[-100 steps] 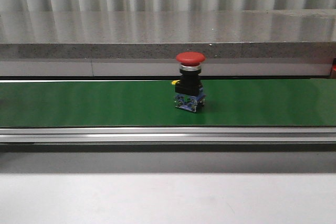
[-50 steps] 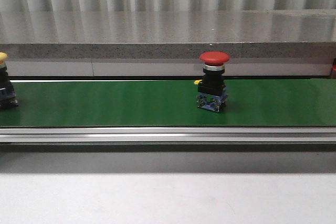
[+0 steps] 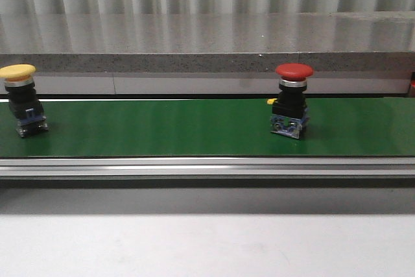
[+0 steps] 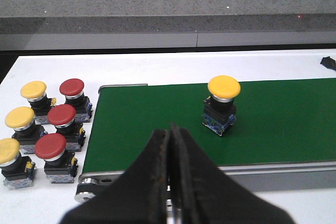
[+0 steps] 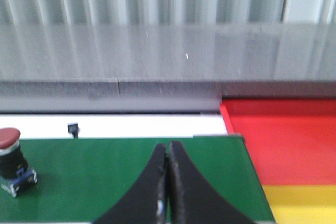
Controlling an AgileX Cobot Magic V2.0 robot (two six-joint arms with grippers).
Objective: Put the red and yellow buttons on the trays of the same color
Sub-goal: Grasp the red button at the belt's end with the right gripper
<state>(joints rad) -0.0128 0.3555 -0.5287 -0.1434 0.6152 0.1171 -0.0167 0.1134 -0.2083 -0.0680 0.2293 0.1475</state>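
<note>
A red button (image 3: 293, 100) stands upright on the green belt (image 3: 162, 128), right of its middle; it shows too in the right wrist view as the red button (image 5: 10, 159). A yellow button (image 3: 21, 99) stands at the belt's left end, the same yellow button (image 4: 221, 104) seen from the left wrist. My left gripper (image 4: 170, 132) is shut and empty, above the belt's near edge, short of the yellow button. My right gripper (image 5: 167, 148) is shut and empty over the belt. The red tray (image 5: 283, 140) and the yellow tray (image 5: 304, 203) lie past the belt's right end.
Several spare red and yellow buttons (image 4: 44, 129) stand on the white table by the belt's left end. A metal rail (image 3: 207, 167) runs along the belt's front. A grey ledge (image 3: 207, 56) runs behind the belt.
The red button has travelled rightward along the belt. The yellow button has come into the front view at the left end and moved right.
</note>
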